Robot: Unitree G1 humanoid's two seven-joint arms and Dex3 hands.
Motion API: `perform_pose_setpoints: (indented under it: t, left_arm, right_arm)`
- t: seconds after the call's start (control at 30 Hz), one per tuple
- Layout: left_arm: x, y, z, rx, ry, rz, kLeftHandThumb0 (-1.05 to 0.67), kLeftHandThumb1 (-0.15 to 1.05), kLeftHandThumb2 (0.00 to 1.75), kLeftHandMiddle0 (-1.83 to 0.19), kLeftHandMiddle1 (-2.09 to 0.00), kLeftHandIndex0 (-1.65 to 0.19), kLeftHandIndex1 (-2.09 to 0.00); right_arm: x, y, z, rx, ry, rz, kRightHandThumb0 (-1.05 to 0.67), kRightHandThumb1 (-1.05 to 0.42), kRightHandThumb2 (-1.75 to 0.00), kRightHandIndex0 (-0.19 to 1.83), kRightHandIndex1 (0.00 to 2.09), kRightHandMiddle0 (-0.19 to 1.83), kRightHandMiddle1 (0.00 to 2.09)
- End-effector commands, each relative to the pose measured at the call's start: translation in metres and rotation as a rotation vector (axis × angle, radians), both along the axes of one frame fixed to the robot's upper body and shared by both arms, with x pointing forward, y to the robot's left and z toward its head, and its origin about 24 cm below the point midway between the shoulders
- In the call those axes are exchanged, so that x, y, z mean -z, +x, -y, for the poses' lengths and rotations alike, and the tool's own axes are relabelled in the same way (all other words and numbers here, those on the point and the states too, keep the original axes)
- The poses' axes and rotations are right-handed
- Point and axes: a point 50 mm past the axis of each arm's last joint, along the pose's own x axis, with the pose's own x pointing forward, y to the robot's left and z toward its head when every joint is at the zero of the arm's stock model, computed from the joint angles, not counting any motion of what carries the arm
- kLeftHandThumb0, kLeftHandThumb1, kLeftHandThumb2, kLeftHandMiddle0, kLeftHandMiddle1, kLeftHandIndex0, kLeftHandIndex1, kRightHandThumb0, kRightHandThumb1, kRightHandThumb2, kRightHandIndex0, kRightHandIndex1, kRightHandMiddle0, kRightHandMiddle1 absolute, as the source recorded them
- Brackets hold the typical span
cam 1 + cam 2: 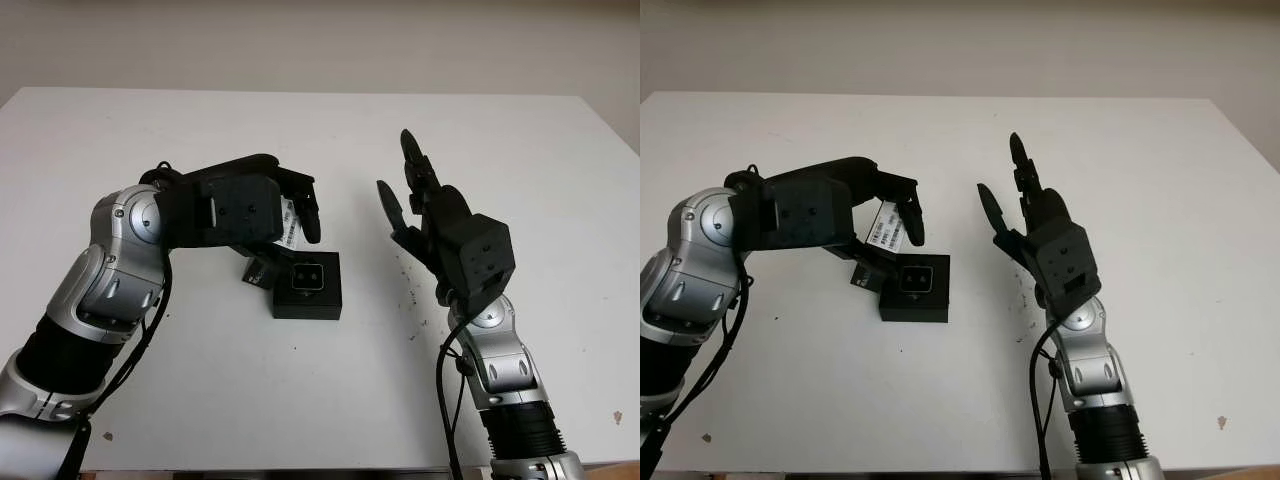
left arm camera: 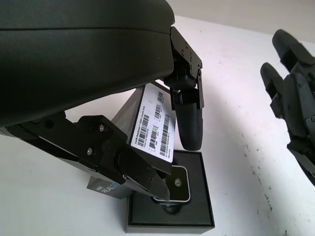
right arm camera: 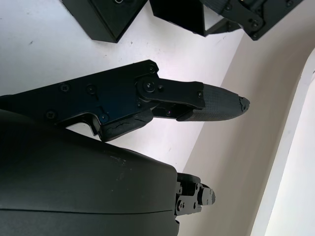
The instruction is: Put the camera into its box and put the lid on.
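Note:
The black box (image 1: 308, 300) sits open at the table's middle with the small camera (image 1: 306, 277) lying in it, lens up. My left hand (image 1: 292, 218) is shut on the black lid (image 2: 156, 125), which bears a white barcode label. The lid hangs tilted just above the box's left rear corner; in the left wrist view its lower edge (image 2: 106, 187) reaches beside the box (image 2: 170, 219) and camera (image 2: 177, 183). My right hand (image 1: 412, 195) is open, raised off the table a little to the right of the box.
The white table (image 1: 500, 140) stretches around the box, with dark specks (image 1: 410, 295) between the box and my right arm. A pale wall runs behind the far edge.

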Motion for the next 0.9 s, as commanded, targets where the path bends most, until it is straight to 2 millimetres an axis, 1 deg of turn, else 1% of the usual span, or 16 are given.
perform_pose_setpoints:
  t: [0.0,0.2,0.23,0.3,0.37,0.63,0.73,0.83,0.87]
  left_arm:
    - [-0.006,-0.002,0.004,0.019,0.015,0.006,-0.14,0.93,0.05,-0.47,-1.64,-0.35,-1.47]
    - [-0.005,-0.001,0.004,-0.001,0.042,-0.045,-0.11,0.92,0.05,-0.45,-1.49,-0.37,-1.46]
    - [-0.005,-0.001,0.004,-0.002,0.041,-0.056,-0.10,0.92,0.05,-0.45,-1.50,-0.37,-1.46]
    - [-0.004,0.000,0.005,-0.004,0.036,-0.084,-0.10,0.92,0.05,-0.48,-1.60,-0.37,-1.48]
    - [-0.002,0.001,0.006,-0.002,0.024,-0.108,-0.10,0.92,0.05,-0.49,-1.65,-0.37,-1.49]
    - [-0.001,0.003,0.013,0.018,0.036,-0.168,-0.14,0.92,0.05,-0.47,-1.69,-0.37,-1.55]
    - [-0.002,0.004,0.015,0.027,0.025,-0.192,-0.15,0.92,0.05,-0.44,-1.79,-0.39,-1.55]
    - [-0.003,0.004,0.019,0.029,0.019,-0.222,-0.17,0.92,0.05,-0.46,-1.73,-0.39,-1.56]
    - [-0.003,0.003,0.020,0.030,0.017,-0.230,-0.18,0.92,0.06,-0.49,-1.65,-0.38,-1.54]
  right_arm:
    - [-0.005,0.002,-0.001,0.000,0.007,0.026,-0.72,-1.05,-0.52,-0.05,0.06,-0.03,0.06]
    - [-0.005,0.003,-0.002,-0.013,0.018,0.029,-0.71,-1.05,-0.52,-0.06,0.06,-0.04,0.05]
    - [-0.005,0.003,-0.003,-0.015,0.021,0.031,-0.71,-1.05,-0.52,-0.05,0.06,-0.03,0.05]
    - [-0.004,0.003,-0.003,-0.020,0.024,0.033,-0.71,-1.05,-0.51,-0.05,0.06,-0.03,0.05]
    - [-0.004,0.003,-0.004,-0.021,0.023,0.037,-0.71,-1.05,-0.51,-0.05,0.06,-0.03,0.06]
    - [-0.005,0.003,-0.004,-0.019,0.025,0.044,-0.69,-1.05,-0.51,-0.04,0.06,-0.03,0.06]
    - [-0.004,0.003,-0.004,-0.017,0.022,0.040,-0.69,-1.05,-0.51,-0.05,0.06,-0.03,0.05]
    - [-0.004,0.003,-0.004,-0.022,0.027,0.037,-0.71,-1.05,-0.51,-0.05,0.06,-0.03,0.05]
    - [-0.004,0.004,-0.004,-0.024,0.030,0.037,-0.70,-1.05,-0.51,-0.05,0.06,-0.04,0.05]
